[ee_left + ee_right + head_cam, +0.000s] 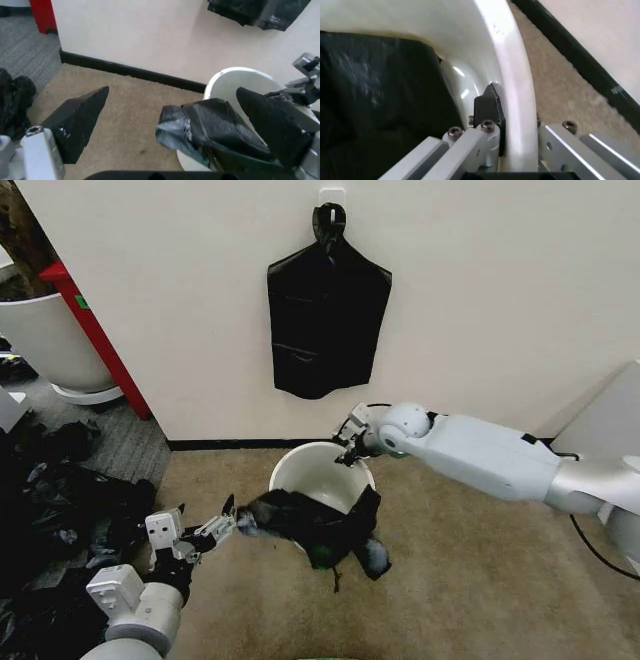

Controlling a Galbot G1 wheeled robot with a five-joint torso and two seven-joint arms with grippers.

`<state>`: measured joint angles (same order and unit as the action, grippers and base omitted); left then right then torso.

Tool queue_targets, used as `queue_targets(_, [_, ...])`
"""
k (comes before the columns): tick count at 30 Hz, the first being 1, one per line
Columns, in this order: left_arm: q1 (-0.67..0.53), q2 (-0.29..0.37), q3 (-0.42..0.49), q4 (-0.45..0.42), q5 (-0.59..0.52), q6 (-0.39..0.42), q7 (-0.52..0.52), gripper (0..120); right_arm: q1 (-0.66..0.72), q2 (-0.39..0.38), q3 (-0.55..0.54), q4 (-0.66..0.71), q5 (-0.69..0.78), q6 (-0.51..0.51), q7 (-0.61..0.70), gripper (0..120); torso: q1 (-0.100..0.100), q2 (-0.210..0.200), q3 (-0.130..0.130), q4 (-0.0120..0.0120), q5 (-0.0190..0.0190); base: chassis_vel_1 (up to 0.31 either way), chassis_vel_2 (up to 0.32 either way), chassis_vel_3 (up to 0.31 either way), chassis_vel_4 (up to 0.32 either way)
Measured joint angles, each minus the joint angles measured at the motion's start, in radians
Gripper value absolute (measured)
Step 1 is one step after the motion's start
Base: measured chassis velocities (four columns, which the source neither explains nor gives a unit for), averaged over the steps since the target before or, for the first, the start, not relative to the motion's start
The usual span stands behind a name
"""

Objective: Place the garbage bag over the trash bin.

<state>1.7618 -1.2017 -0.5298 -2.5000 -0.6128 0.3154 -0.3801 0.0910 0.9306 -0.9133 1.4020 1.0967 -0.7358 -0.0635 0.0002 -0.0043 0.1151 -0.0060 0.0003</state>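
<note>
The trash bin (300, 470) is a small off-white bucket standing on the tan carpet by the wall. The glossy black garbage bag (322, 528) is draped over its near rim and hangs down the front and right side. My right gripper (352, 448) is shut on the bin's far rim (507, 56), with one black finger (487, 108) inside the wall, beside the garbage bag (380, 93). My left gripper (228, 518) is at the bag's left corner. The left wrist view shows my left gripper (172, 93) open wide, the bag's crumpled corner (200, 123) lying between its fingers near the right one, the bin (230, 80) behind.
A flat black bag bundle (328, 320) hangs from a wall hook above the bin. A heap of black bags (60, 510) covers the floor at left, behind it a big white tub (45, 340) and a red post (95, 330). Open carpet lies at right.
</note>
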Motion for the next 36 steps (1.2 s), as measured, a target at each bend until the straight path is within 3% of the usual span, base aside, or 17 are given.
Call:
queue_targets(4, [-0.004,0.002,0.006,0.000,0.001,-0.001,0.000,100,-0.045,-0.064,0.058,0.098,0.165,0.000,0.188,0,0.000,0.000,0.000,0.0002,0.0000,0.000,0.000,0.000,0.000])
queue_targets(9, [-0.004,0.001,0.004,0.000,0.001,-0.009,-0.001,100,-0.141,-0.119,0.183,0.223,0.435,0.001,0.557,0,0.000,0.000,0.000,0.0000,-0.0002,0.000,0.000,0.000,0.000])
queue_targets(12, [-0.004,0.000,0.003,0.000,0.001,-0.013,-0.001,100,-0.183,-0.125,0.236,0.254,0.489,0.001,0.652,0,0.000,0.000,0.000,0.0000,0.0001,0.000,0.000,0.000,0.000])
queue_targets(17, [-0.013,-0.001,-0.013,0.000,-0.017,-0.033,-0.004,100,-0.296,-0.122,0.429,0.392,0.747,0.005,1.027,0,0.000,0.000,0.000,-0.0001,-0.0001,0.000,0.000,0.000,0.000])
queue_targets(18, [-0.013,-0.001,-0.013,0.000,-0.017,-0.033,-0.004,100,-0.296,-0.122,0.429,0.392,0.747,0.005,1.027,0,0.000,0.000,0.000,-0.0001,-0.0001,0.000,0.000,0.000,0.000])
queue_targets(20, [-0.017,0.004,-0.022,0.000,-0.027,-0.040,-0.004,100,-0.325,-0.112,0.482,0.439,0.836,0.019,1.146,0,0.000,0.000,0.000,0.0002,0.0000,0.000,0.000,0.000,0.000])
queue_targets(24, [-0.025,0.013,-0.032,0.000,-0.040,-0.044,-0.004,100,-0.365,-0.089,0.539,0.480,0.915,0.102,1.284,0,0.000,0.000,0.000,0.0001,-0.0004,0.000,0.000,0.000,0.000])
queue_targets(29, [-0.036,0.028,-0.038,0.000,-0.047,-0.048,-0.002,100,-0.446,-0.016,0.594,0.512,0.936,0.301,1.447,0,0.000,0.000,0.000,0.0000,-0.0002,0.000,0.000,0.000,0.000])
queue_targets(36, [-0.053,0.035,-0.038,0.014,-0.059,-0.049,-0.001,100,-0.545,0.028,0.626,0.595,0.979,0.480,1.565,0,0.000,0.000,0.000,0.0001,-0.0005,0.000,0.000,0.000,0.000])
